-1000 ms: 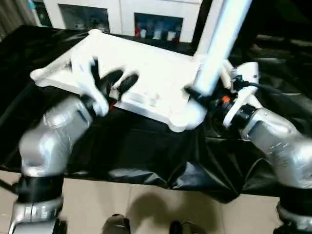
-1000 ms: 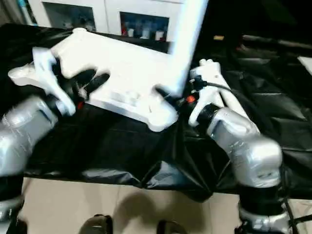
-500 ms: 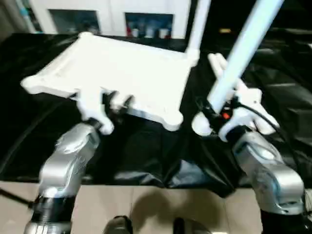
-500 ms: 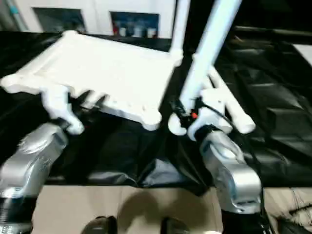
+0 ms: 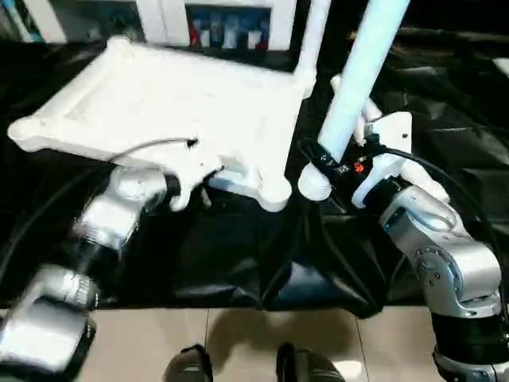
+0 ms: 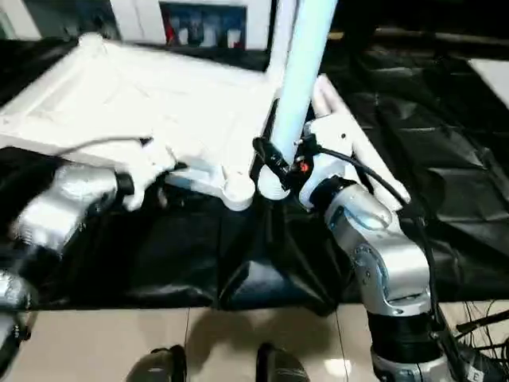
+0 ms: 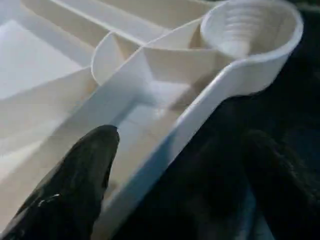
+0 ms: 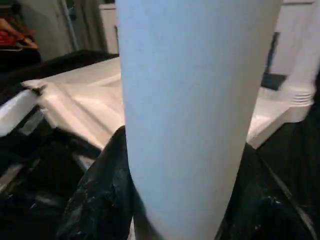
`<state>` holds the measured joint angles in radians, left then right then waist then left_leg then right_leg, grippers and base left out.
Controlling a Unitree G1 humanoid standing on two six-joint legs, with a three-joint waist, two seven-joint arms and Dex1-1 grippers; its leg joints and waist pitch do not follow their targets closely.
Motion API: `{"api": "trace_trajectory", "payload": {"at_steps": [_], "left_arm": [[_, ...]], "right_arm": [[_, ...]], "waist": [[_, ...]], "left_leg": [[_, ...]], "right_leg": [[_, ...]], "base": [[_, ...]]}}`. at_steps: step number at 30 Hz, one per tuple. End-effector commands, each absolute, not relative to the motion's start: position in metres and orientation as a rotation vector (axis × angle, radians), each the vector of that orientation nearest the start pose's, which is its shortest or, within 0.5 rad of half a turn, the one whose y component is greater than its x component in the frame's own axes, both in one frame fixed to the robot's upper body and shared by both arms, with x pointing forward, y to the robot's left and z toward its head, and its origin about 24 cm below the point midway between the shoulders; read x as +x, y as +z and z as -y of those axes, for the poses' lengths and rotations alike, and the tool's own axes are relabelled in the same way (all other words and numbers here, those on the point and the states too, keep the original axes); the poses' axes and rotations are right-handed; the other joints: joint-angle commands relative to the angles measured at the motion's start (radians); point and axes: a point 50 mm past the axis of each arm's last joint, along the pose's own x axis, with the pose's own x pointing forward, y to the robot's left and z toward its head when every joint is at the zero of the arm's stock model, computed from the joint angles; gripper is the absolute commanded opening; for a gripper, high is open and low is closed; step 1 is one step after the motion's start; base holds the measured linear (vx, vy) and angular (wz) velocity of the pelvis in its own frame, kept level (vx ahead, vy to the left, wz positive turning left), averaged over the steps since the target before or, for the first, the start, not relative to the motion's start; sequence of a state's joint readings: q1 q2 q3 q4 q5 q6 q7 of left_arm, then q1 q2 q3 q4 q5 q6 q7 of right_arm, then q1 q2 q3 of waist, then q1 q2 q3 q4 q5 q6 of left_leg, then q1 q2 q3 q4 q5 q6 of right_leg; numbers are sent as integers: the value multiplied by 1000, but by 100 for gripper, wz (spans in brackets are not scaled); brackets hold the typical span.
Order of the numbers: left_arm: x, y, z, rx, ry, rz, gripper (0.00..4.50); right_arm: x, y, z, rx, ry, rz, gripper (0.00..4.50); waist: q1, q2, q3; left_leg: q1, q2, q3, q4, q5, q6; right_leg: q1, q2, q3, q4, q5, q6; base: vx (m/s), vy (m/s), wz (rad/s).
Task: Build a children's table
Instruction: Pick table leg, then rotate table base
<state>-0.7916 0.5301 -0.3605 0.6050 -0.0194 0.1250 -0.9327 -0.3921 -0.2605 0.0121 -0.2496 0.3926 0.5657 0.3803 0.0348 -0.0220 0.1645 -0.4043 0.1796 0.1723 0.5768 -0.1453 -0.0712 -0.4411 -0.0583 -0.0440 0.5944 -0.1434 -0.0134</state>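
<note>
My left pincer [image 7: 180, 145] stands wide. One black finger [image 7: 75, 185] lies over the ribbed underside of the white table slab [image 5: 159, 103]. The other is over the black sheet [image 5: 238, 255] that drapes the tabletop, so the slab's rim runs between them. I cannot tell whether either finger touches the rim.

Just ahead of this pincer is the slab's near corner socket [image 7: 250, 30]. It is a round cup with stepped rings inside, its mouth facing up.

My right pincer [image 5: 320, 159] is clamped around a white leg [image 5: 358, 72] near its flared end. The leg rises steeply from the pincer and is cut off at the top of the head views. Its flared end hangs just beside that near corner socket, on the side towards my right arm, and is not in it. Whether that end rests on the sheet is hidden from me.

Beyond the right pincer, a second leg [image 5: 310, 36] stands upright in the slab's far corner socket, its upper part out of frame. More white legs [image 6: 324, 94] lie on the sheet past my right wrist, partly behind it, and I cannot count them.

Behind the tabletop, a white cabinet [image 5: 171, 16] has dark niches holding small red and blue things [image 5: 231, 36], too blurred to name.
</note>
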Motion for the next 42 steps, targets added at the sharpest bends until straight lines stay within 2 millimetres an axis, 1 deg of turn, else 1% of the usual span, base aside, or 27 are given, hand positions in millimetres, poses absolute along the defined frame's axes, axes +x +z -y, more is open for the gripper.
{"api": "trace_trajectory", "payload": {"at_steps": [1, 2, 5, 6, 7, 9, 11, 13, 15, 16, 17, 18, 19, 22, 23, 25, 26, 28, 30, 34, 36, 37, 38, 39, 40, 41, 42], "left_arm": [[363, 113, -164, 692, -1009, -352, 428], [368, 115, -165, 706, -1000, -349, 428], [375, 118, -164, 731, -984, -344, 428], [376, 119, -163, 739, -980, -344, 411], [378, 118, -162, 747, -987, -352, 399], [381, 118, -160, 766, -992, -367, 392], [382, 117, -160, 777, -997, -377, 368], [384, 118, -158, 811, -1026, -402, 346], [384, 120, -157, 825, -1058, -418, 335], [385, 122, -156, 825, -1062, -417, 335], [385, 122, -156, 825, -1062, -417, 312], [386, 123, -155, 810, -1080, -427, 306], [386, 124, -154, 802, -1093, -433, 302], [383, 122, -154, 794, -1165, -502, 289], [383, 122, -155, 798, -1179, -528, 266], [382, 121, -156, 797, -1198, -566, 260], [381, 121, -155, 796, -1214, -580, 260], [381, 121, -155, 798, -1229, -596, 224], [380, 121, -155, 811, -1243, -613, 219], [379, 122, -156, 806, -1268, -664, 174], [379, 121, -156, 816, -1275, -672, 173], [378, 121, -156, 825, -1285, -685, 157], [377, 120, -157, 839, -1296, -698, 157], [377, 119, -157, 847, -1303, -709, 132], [375, 118, -158, 857, -1315, -731, 132], [375, 117, -158, 853, -1316, -738, 131], [375, 117, -158, 851, -1316, -741, 111]], "right_arm": [[296, 157, 127, 51, 647, 44, 186], [297, 158, 127, 49, 652, 45, 186], [297, 158, 126, 44, 658, 45, 186], [297, 158, 126, 44, 659, 45, 186], [297, 158, 127, 39, 663, 43, 186], [298, 158, 127, 36, 667, 41, 186], [298, 159, 127, 34, 670, 40, 186], [298, 158, 128, 26, 674, 38, 186], [297, 158, 128, 23, 677, 37, 186], [297, 158, 129, 21, 677, 36, 186], [297, 158, 129, 21, 677, 36, 186], [297, 158, 129, 19, 676, 36, 186], [297, 158, 130, 18, 675, 36, 186], [297, 158, 131, 16, 671, 38, 186], [297, 158, 131, 14, 670, 38, 186], [298, 159, 131, 12, 669, 40, 186], [298, 159, 131, 12, 669, 42, 186], [298, 159, 131, 11, 668, 44, 186], [299, 159, 131, 8, 666, 47, 186], [300, 160, 131, 5, 661, 53, 186], [301, 160, 131, 5, 661, 52, 186], [301, 159, 131, 5, 661, 52, 186], [302, 160, 131, 12, 655, 54, 186], [303, 160, 131, 14, 653, 55, 186], [304, 160, 132, 16, 650, 57, 186], [305, 160, 131, 15, 650, 57, 186], [305, 160, 131, 15, 650, 57, 186]], "waist": [[3, 9, -66], [2, 11, -65], [4, 7, -60], [5, 7, -56], [6, 15, -53], [6, 11, -51], [7, 11, -46], [9, 19, -46], [10, 14, -45], [10, 14, -44], [9, 18, -41], [9, 16, -42], [11, 20, -43], [13, 22, -41], [12, 21, -40], [13, 23, -40], [13, 25, -43], [13, 24, -41], [14, 23, -42], [15, 22, -42], [15, 21, -41], [15, 15, -41], [16, 17, -39], [16, 19, -39], [16, 14, -39], [16, 15, -38], [16, 16, -38]], "left_leg": [[25, 28, -10, -58, -103, 82], [25, 27, -10, -58, -100, 87], [27, 31, -10, -59, -118, 81], [28, 31, -9, -59, -122, 78], [29, 31, -10, -59, -123, 78], [30, 31, -10, -60, -131, 75], [30, 33, -11, -62, -142, 70], [31, 33, -11, -62, -152, 65], [31, 32, -11, -62, -157, 62], [31, 32, -11, -63, -158, 61], [30, 33, -12, -64, -162, 58], [29, 30, -11, -62, -157, 60], [31, 30, -11, -62, -154, 61], [28, 31, -11, -62, -133, 70], [28, 32, -11, -63, -131, 71], [29, 34, -11, -63, -129, 75], [29, 34, -12, -62, -131, 75], [30, 35, -11, -63, -136, 75], [29, 36, -11, -64, -144, 72], [30, 36, -11, -65, -145, 70], [29, 36, -11, -66, -151, 69], [30, 36, -10, -67, -151, 69], [30, 37, -11, -67, -155, 70], [31, 38, -11, -68, -158, 69], [31, 38, -10, -68, -160, 68], [31, 39, -11, -69, -161, 66], [31, 39, -10, -69, -159, 66]], "right_leg": [[65, -67, 45, -43, -43, -213], [67, -65, 45, -42, -27, -221], [72, -71, 45, -42, -43, -245], [71, -72, 46, -43, -56, -250], [71, -72, 46, -45, -65, -252], [72, -72, 47, -47, -72, -252], [72, -75, 47, -49, -90, -256], [73, -76, 48, -51, -104, -256], [74, -77, 49, -54, -107, -259], [74, -77, 48, -53, -110, -261], [74, -77, 48, -53, -113, -265], [76, -77, 49, -53, -111, -268], [76, -78, 49, -53, -111, -270], [77, -79, 49, -50, -78, -284], [78, -79, 49, -51, -75, -285], [77, -80, 49, -48, -61, -293], [80, -81, 49, -47, -58, -298], [79, -82, 49, -50, -62, -301], [80, -83, 49, -51, -74, -304], [79, -84, 50, -51, -82, -305], [79, -85, 50, -52, -92, -301], [79, -84, 50, -53, -96, -299], [77, -86, 50, -55, -110, -296], [76, -87, 50, -56, -121, -294], [76, -87, 51, -57, -127, -292], [76, -87, 50, -57, -137, -291], [75, -88, 51, -57, -137, -290]], "base": [[0, 0, 0], [0, 0, 0], [0, 0, 0], [0, 0, 0], [0, 0, 0], [0, 0, 0], [0, 0, 0], [0, 0, 0], [0, 0, 0], [0, 0, 0], [0, 0, 0], [0, 0, 0], [0, 0, 0], [0, 0, 0], [0, 0, 0], [0, 0, 0], [0, 0, 0], [0, 0, 0], [0, 0, 0], [0, 0, 0], [0, 0, 0], [0, 0, 0], [0, 0, 0], [0, 0, 0], [0, 0, 0], [0, 0, 0], [0, 0, 0]]}}
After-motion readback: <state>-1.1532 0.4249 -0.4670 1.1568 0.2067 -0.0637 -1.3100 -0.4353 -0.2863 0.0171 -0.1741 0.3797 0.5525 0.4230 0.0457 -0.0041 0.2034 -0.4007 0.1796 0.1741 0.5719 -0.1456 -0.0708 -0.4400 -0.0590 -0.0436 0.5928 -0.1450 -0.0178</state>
